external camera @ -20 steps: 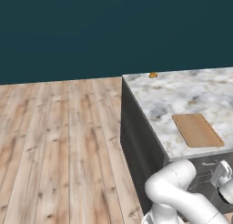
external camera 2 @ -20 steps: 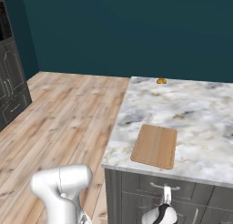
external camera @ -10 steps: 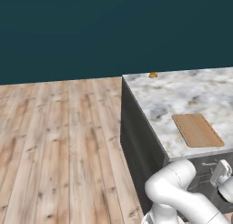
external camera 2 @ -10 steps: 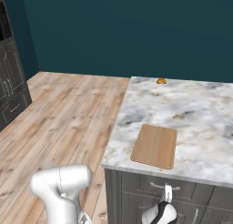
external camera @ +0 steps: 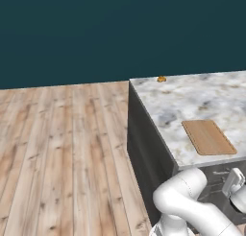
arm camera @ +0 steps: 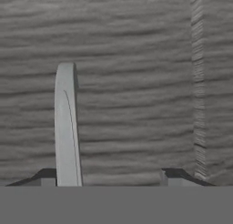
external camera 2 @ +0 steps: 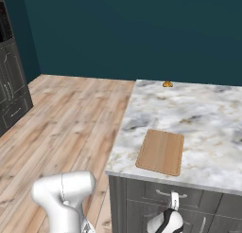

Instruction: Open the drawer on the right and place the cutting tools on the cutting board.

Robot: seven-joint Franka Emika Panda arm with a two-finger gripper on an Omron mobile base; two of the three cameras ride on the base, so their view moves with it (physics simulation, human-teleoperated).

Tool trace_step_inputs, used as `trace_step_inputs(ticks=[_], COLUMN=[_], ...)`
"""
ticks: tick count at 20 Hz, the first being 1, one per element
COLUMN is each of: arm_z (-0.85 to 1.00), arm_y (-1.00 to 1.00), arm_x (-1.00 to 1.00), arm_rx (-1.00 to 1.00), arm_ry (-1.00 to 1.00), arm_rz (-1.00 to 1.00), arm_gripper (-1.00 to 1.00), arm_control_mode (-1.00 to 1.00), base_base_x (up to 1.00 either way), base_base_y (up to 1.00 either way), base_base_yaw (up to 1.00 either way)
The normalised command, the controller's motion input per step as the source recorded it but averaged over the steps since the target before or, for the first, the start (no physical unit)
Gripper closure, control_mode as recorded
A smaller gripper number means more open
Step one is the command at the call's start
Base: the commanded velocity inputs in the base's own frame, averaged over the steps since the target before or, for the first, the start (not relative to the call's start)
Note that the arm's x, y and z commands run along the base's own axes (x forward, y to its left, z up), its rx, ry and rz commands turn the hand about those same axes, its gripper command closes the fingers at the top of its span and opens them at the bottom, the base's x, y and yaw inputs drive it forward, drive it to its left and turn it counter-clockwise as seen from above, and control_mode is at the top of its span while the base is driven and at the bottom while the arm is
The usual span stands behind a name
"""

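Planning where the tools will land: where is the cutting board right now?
The cutting board lies flat on the marble counter near its front edge, just above the drawer; the small orange object sits at the far edge.

The robot's glossy white, rounded arm (external camera: 185,201) is built of thick tubular segments with smooth bulbous joints. Its white hand with a dark band (external camera 2: 164,221) ends in a two-finger gripper (arm camera: 111,176) with small dark tips.
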Motion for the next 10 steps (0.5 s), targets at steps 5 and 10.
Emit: trace_step_inputs(ticks=[5, 10], arm_z=[0.0, 0.0], arm_y=[0.0, 0.0], arm_x=[-0.22, -0.65], arm_rx=[0.0, 0.0], arm_ry=[0.0, 0.0], arm_rz=[0.0, 0.0], arm_gripper=[1.0, 1.0], arm_control_mode=[-1.0, -1.0], base_base_x=[0.0, 0.0], base_base_y=[0.0, 0.0], base_base_yaw=[0.0, 0.0])
